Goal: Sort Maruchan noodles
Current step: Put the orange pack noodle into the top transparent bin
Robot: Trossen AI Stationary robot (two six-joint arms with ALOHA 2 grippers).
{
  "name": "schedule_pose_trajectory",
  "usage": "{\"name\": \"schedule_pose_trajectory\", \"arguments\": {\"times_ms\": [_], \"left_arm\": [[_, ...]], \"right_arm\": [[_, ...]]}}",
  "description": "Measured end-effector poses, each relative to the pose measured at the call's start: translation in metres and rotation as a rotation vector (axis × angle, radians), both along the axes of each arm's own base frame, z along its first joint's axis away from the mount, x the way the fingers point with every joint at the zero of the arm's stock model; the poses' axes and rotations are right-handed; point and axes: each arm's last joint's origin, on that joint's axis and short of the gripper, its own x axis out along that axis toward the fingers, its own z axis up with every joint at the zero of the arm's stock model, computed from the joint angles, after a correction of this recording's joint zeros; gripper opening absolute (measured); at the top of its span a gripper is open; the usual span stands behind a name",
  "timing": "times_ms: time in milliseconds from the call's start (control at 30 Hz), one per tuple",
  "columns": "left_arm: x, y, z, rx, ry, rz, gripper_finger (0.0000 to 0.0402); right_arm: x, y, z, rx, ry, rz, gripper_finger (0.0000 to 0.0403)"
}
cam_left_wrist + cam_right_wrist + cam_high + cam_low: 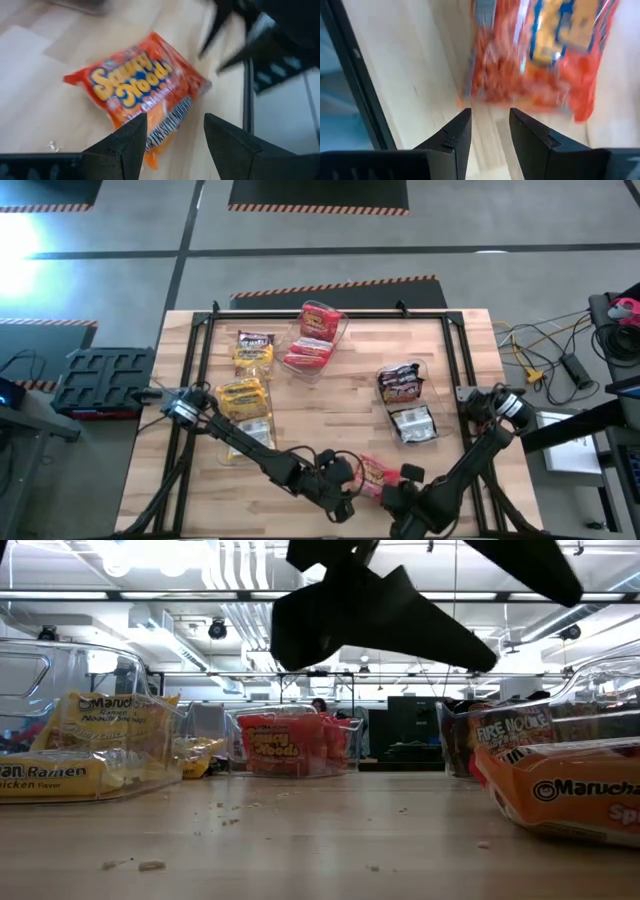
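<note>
Lying at the table's (330,395) 6 o'clock, light crinkly red packet (372,472) between parted, empty left pincer (345,482) and right pincer (396,486); pinch an edge.

three clear bins (318,340) sit on the table (350,395): one with yellow packets (244,395), one with red packets (318,322), one with dark packets (400,383); the number inside each cannot be told. one more yellow packet (253,348) lies outside the bins, and one orange-red packet (373,472) lies at the near edge. two arms, two grippers
</note>
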Motion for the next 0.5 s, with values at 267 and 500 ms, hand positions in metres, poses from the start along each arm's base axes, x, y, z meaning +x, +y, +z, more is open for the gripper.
{"name": "schedule_pose_trajectory", "arguments": {"times_ms": [267, 500], "left_arm": [[-0.010, 0.007, -0.004, 0.001, 0.103, 0.053, 0.0180], [-0.013, 0.046, 0.025, 0.002, 0.179, -0.046, 0.0180]], "right_arm": [[-0.015, 0.002, -0.012, -0.060, -0.076, -0.195, 0.0120], [-0.027, -0.005, 0.001, 0.009, -0.099, -0.330, 0.0112]]}}
